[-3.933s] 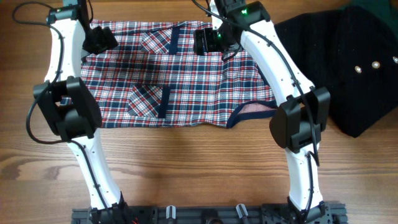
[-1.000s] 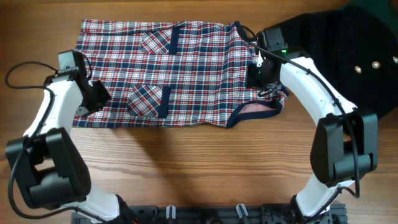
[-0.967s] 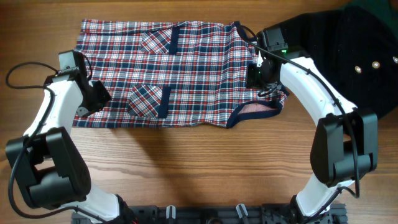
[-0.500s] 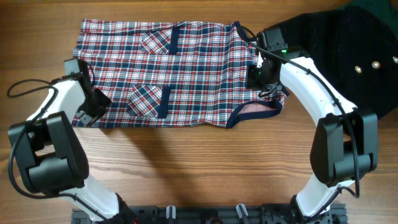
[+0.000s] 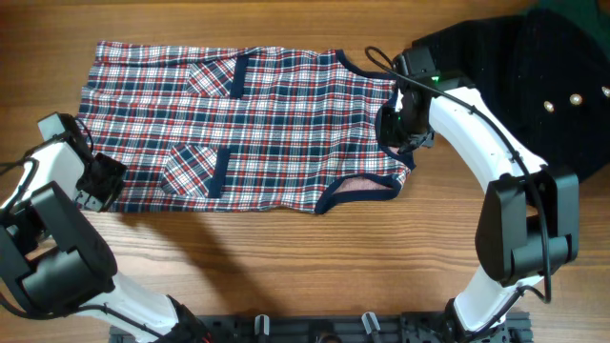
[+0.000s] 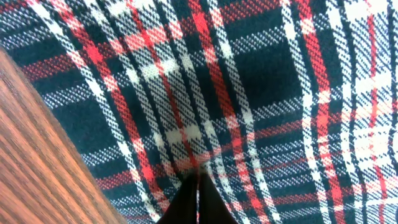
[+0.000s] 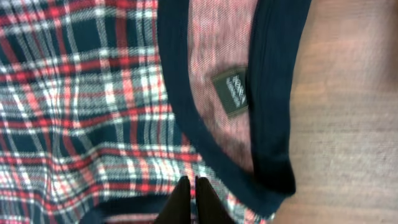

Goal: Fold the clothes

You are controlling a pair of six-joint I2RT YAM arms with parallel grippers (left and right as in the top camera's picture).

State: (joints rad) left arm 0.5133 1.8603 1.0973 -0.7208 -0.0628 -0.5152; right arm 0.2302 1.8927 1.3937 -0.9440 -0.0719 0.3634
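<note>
The clothes [image 5: 257, 124], a red, white and navy plaid sleeveless top, lie spread flat across the back of the wooden table [image 5: 286, 267], pockets up. My left gripper [image 5: 98, 181] sits at the top's near left edge. In the left wrist view its tips [image 6: 199, 186] are shut and pinch the plaid [image 6: 249, 93] beside bare wood. My right gripper [image 5: 394, 129] is shut over the top's right end. Its tips [image 7: 188, 186] rest on plaid [image 7: 93, 93] just inside the navy trim, near a small label [image 7: 231, 91], and cloth is held between them.
A larger black garment [image 5: 534, 105] with metal studs lies at the back right, close to my right arm. Dark green fabric [image 5: 581, 19] shows in the far right corner. Bare wood runs along the front of the table.
The left gripper has moved left and toward the front, and the top has slid left and slightly forward with it. The right gripper has moved right and toward the front, and is lower.
</note>
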